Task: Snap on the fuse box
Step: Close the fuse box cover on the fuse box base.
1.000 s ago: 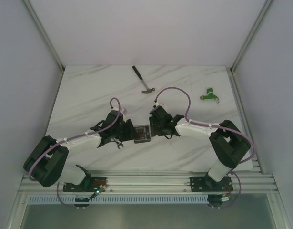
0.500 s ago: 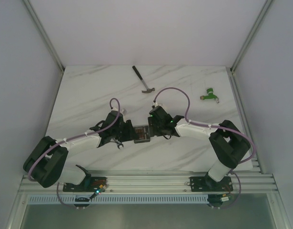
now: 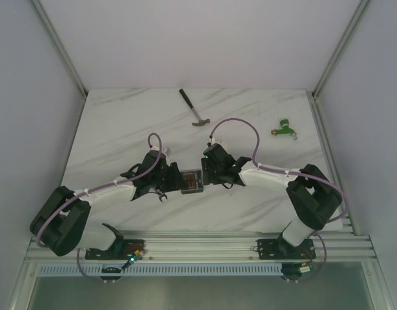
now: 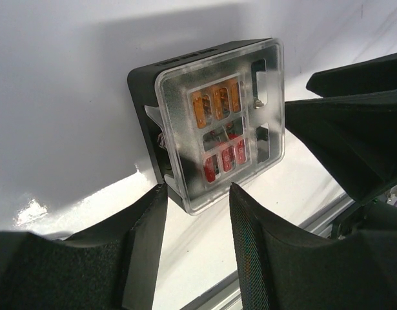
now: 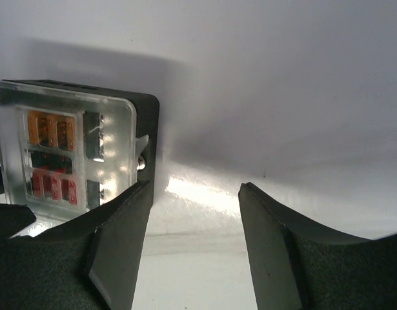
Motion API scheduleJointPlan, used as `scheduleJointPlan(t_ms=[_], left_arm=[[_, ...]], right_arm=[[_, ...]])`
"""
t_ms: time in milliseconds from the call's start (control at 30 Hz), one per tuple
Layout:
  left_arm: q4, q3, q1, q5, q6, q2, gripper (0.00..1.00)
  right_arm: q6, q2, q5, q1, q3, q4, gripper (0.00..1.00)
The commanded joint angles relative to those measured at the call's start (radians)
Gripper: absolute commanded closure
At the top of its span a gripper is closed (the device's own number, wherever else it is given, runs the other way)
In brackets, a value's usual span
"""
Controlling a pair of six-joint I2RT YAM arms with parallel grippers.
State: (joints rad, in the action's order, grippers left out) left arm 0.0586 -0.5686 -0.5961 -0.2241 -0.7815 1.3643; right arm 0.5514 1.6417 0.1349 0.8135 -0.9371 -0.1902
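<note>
**A:** Top external view: how many things lie on the table (image 3: 114, 135)?

**B:** Four. There is one fuse box (image 3: 192, 181) a little below the middle of the frame and one hammer (image 3: 195, 108) above the middle. One green connector piece (image 3: 285, 128) is at the upper right. One small wrench (image 3: 161, 196) is near the lower left of the box.

**A:** And the arms?

**B:** Two. The left gripper (image 3: 174, 179) is at the left side of the box and the right gripper (image 3: 205, 175) is at its right side. So the box lies between them.

**A:** Does the left one grasp it?

**B:** No. In the left wrist view its two fingers (image 4: 143, 239) are apart, with bare table in the gap. The box is in front of their tips and is wider than the gap, so this pincer is released.

**A:** The right one?

**B:** Also released. In the right wrist view both fingers (image 5: 275, 252) are spread, with nothing between them. The box is at the left of that frame, just beside the outer side of one finger. If they touch, I cannot tell.

**A:** What is in the box?

**B:** Under one clear cover (image 4: 175, 129) I count six: three orange fuses (image 4: 217, 103) in the upper row and three red fuses (image 4: 227, 157) in the lower row.
</note>
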Motion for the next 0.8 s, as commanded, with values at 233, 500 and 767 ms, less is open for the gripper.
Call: scheduleJointPlan(t_ms=[233,500,767], left_arm=[[-0.008,0.035,0.007,-0.018,-0.013,-0.073,0.50],[0.011,0.029,0.010,-0.024,-0.020,-0.043,0.54],[0.016,0.023,0.009,-0.021,-0.013,-0.011,0.55]], right_arm=[[0.070,-0.237,-0.181,-0.049,0.187,0.168,0.39],[0.134,-0.183,-0.369,-0.078,0.249,0.382,0.48],[0.147,-0.115,-0.394,-0.079,0.235,0.419,0.54]])
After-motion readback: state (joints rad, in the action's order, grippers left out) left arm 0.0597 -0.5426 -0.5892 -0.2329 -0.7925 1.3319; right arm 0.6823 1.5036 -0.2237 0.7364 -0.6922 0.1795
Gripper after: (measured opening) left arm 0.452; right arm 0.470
